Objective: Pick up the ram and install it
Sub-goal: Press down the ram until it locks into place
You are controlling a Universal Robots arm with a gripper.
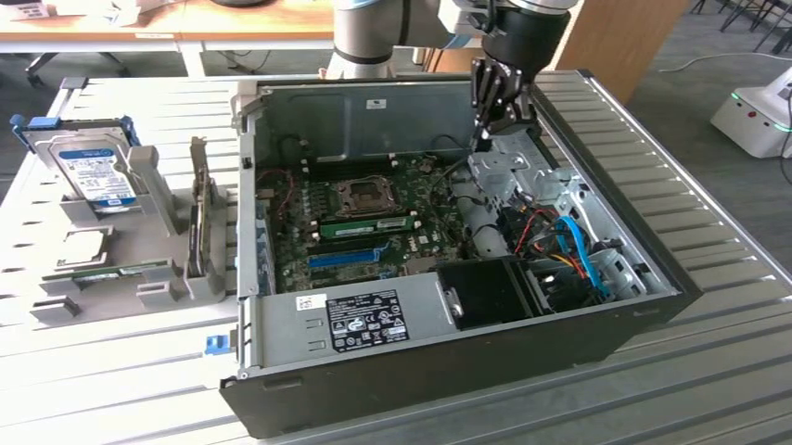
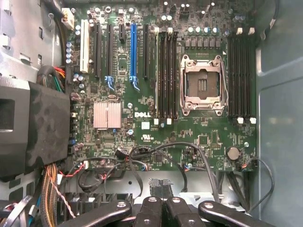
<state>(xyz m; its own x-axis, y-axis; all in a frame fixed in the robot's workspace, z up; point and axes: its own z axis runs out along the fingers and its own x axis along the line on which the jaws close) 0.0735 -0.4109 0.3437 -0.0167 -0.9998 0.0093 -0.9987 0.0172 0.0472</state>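
- The slatted metal table (image 1: 693, 352) is carrying everything in the scene.
- The black computer case (image 1: 409, 371) is lying on its side on the table with its side panel off, so its inside is facing up.
- The robot arm (image 1: 371, 28) is reaching in from the far edge of the table, over the back of the case.
- The green motherboard (image 2: 199, 137) is lying flat on the floor of the case, with loose black cables trailing across the edge nearest the wrist camera.
- A grey rack (image 1: 155, 185) is standing on the table at the exterior view's left of the case, well apart from the gripper.
- A hard drive (image 1: 96, 171) with a blue label is leaning upright in the far end of that rack.
- The gripper (image 1: 492, 130) is hanging above the metal drive cage (image 1: 520, 171) at the exterior view's right side of the case. It is raised clear of the board, touching nothing.
- In the wrist view its two fingers (image 2: 151, 210) are sitting pressed together with nothing between them.
- The ram (image 1: 367, 225) is standing on edge in a memory slot on the motherboard, between the processor socket (image 1: 367, 193) and the blue expansion slot (image 1: 343, 259). It is well apart from the gripper.
- The long black memory slots (image 2: 168, 75) are running side by side next to the socket in the wrist view; which one is holding the stick I cannot tell from there.
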